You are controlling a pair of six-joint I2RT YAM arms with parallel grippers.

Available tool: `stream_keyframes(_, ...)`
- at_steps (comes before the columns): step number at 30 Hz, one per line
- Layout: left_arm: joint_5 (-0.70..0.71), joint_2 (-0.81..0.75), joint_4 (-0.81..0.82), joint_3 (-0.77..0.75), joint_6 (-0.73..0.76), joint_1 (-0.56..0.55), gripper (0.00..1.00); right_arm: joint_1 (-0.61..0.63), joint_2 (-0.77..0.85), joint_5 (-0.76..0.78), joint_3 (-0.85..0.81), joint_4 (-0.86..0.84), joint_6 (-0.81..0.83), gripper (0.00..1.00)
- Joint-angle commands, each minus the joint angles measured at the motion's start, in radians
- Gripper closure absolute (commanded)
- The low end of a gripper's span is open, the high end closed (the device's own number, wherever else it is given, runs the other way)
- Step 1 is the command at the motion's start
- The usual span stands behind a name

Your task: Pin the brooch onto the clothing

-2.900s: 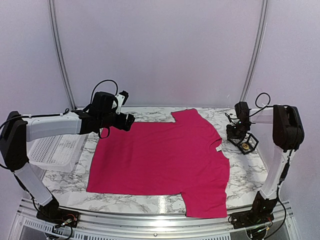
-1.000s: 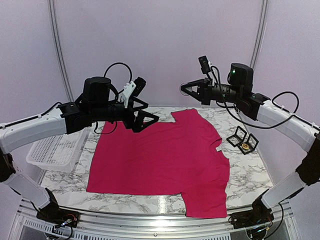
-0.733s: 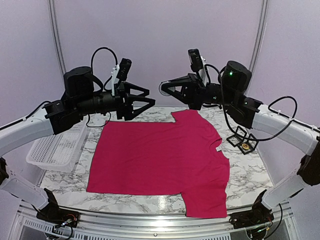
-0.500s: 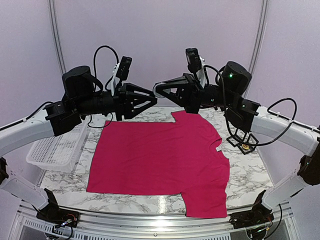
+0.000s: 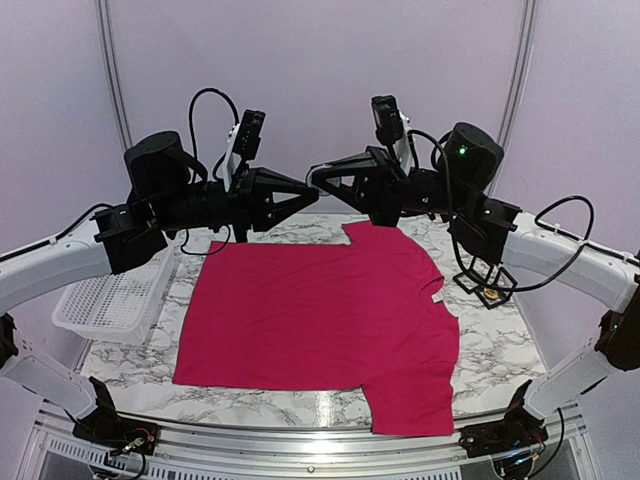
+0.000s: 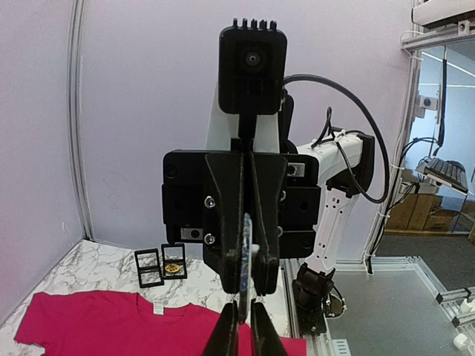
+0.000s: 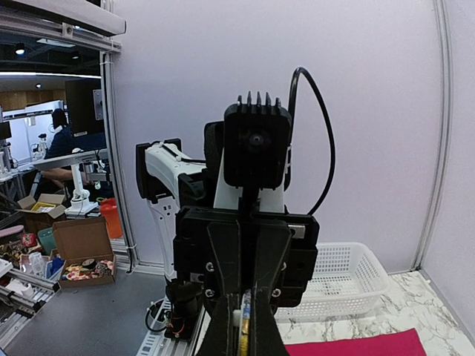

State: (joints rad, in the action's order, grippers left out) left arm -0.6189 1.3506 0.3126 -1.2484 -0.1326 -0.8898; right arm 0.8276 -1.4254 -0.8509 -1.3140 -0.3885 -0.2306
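The clothing (image 5: pixel 320 310), a crimson-pink T-shirt, lies flat on the marble table (image 5: pixel 480 340); it also shows low in the left wrist view (image 6: pixel 96 326). Above its far edge my two grippers meet tip to tip in the air. The brooch (image 6: pixel 244 256), a thin blue and gold disc seen edge-on, stands between them. My right gripper (image 7: pixel 243 297) is shut on the brooch (image 7: pixel 245 320). My left gripper (image 6: pixel 241 305) has its fingers pressed on the disc's lower edge. From above, the left gripper (image 5: pixel 303 193) and right gripper (image 5: pixel 318 180) only partly hide the brooch.
An open black display case (image 5: pixel 487 283) with a gold piece inside sits on the table right of the shirt, also seen as the case (image 6: pixel 163 265). A white perforated basket (image 5: pixel 110 295) stands at the table's left edge.
Both arms have risen and swung toward each other until their tips meet. My left jaws have gone from wide open to shut on the brooch that the right gripper holds.
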Motion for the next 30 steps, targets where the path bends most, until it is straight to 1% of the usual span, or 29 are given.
stream_keyframes(1,-0.012,0.004,0.05,-0.031,0.021,-0.017,0.94,0.007,0.003,-0.002,-0.041,0.006,0.013,1.0)
stream_keyframes(2,-0.009,0.003,0.052,-0.03,0.024,-0.018,0.93,0.007,0.003,-0.005,-0.041,0.005,0.011,1.0)
stream_keyframes(5,-0.003,0.001,0.055,-0.026,0.036,-0.021,0.88,0.006,0.006,-0.004,-0.039,0.005,0.01,1.0)
stream_keyframes(7,0.001,-0.002,0.06,-0.023,0.042,-0.022,0.87,0.007,0.008,-0.002,-0.038,0.005,0.011,1.0)
stream_keyframes(9,0.004,-0.002,0.064,-0.021,0.044,-0.021,0.89,0.008,0.007,-0.004,-0.038,0.008,0.011,1.0)
stream_keyframes(12,0.004,-0.001,0.071,-0.018,0.044,-0.023,0.95,0.008,0.004,0.001,-0.038,0.016,0.016,1.0)
stream_keyframes(15,-0.008,-0.003,0.08,-0.015,0.044,-0.027,0.96,0.008,-0.002,0.001,-0.04,0.026,0.02,1.0)
stream_keyframes(19,-0.034,-0.011,0.109,0.0,0.037,-0.027,0.86,0.007,-0.007,0.003,-0.041,0.033,0.027,1.0)
stream_keyframes(27,-0.047,-0.017,0.13,0.018,0.042,-0.028,0.84,0.007,-0.013,0.004,-0.051,0.043,0.031,1.0)
stream_keyframes(28,-0.047,-0.017,0.131,0.018,0.041,-0.028,0.85,0.008,-0.013,0.004,-0.051,0.045,0.031,1.0)
stream_keyframes(30,-0.043,-0.019,0.136,0.021,0.039,-0.028,0.94,0.007,-0.013,0.006,-0.051,0.049,0.031,1.0)
